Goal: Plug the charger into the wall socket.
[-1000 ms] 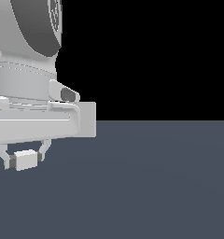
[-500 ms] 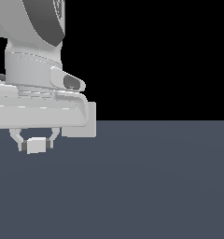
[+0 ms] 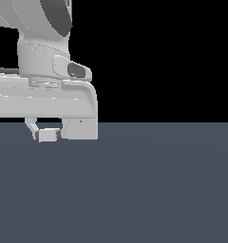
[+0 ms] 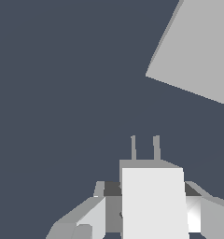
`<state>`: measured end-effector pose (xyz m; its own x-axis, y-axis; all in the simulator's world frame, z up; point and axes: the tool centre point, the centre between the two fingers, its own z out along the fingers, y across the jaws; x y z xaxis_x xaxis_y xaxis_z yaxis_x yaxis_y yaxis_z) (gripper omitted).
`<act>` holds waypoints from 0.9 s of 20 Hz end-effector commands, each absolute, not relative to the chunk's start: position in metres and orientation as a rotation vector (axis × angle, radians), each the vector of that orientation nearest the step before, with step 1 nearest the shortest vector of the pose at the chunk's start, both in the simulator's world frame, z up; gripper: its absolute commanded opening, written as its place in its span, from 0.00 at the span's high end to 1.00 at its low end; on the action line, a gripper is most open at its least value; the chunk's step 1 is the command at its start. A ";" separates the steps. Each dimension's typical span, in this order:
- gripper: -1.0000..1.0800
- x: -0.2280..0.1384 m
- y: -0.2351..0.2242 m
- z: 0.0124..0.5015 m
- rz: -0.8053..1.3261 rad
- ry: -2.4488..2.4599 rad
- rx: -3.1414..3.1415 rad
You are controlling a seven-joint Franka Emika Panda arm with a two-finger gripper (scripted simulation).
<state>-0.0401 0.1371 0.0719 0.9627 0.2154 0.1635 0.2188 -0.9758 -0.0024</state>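
**Between the claw's fingers: charger nearing the socket**

Beneath everything, the dark grey surface (image 3: 158, 190) is spreading wide and bare around the work.

Just beyond the claw, toward the exterior view's right, the wall socket (image 3: 80, 128) is standing upright; only its lower part is showing below the arm's body, with the small yellowish dot visible on its face. In the wrist view the same panel (image 4: 198, 46) is sitting ahead of the claw and off to one side, tilted relative to the camera.

The claw (image 3: 43, 134) is hanging low over the surface, its fingers closing narrowly on the charger (image 3: 48, 135) and gripping it by two opposite sides. The charger (image 4: 153, 200) is pointing its two prongs (image 4: 144, 148) forward, away from the claw, and they are not yet touching the panel.

The main risk, as I judge it, is misalignment. The prongs are aiming at open surface rather than squarely at the socket's centre, so a straight push could be driving them into the plain face, or past the panel's edge. A hard contact there could be twisting the charger in the grip or slipping it out altogether.
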 end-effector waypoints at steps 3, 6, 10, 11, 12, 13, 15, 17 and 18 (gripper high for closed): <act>1.00 -0.035 0.129 0.082 -0.256 -0.142 -3.118; 1.00 -0.032 0.123 0.087 -0.256 -0.029 -3.127; 1.00 -0.030 0.118 0.093 -0.255 0.092 -3.133; 1.00 -0.029 0.116 0.094 -0.254 0.117 -3.134; 1.00 -0.029 0.115 0.095 -0.254 0.140 -3.134; 1.00 -0.029 0.114 0.096 -0.254 0.160 -3.134; 1.00 -0.028 0.112 0.098 -0.253 0.194 -3.134; 1.00 -0.028 0.111 0.099 -0.252 0.219 -3.134; 1.00 -0.028 0.111 0.099 -0.252 0.228 -3.134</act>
<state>-0.0283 0.1116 0.0985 0.9784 -0.1308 0.1600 -0.1323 -0.9912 -0.0007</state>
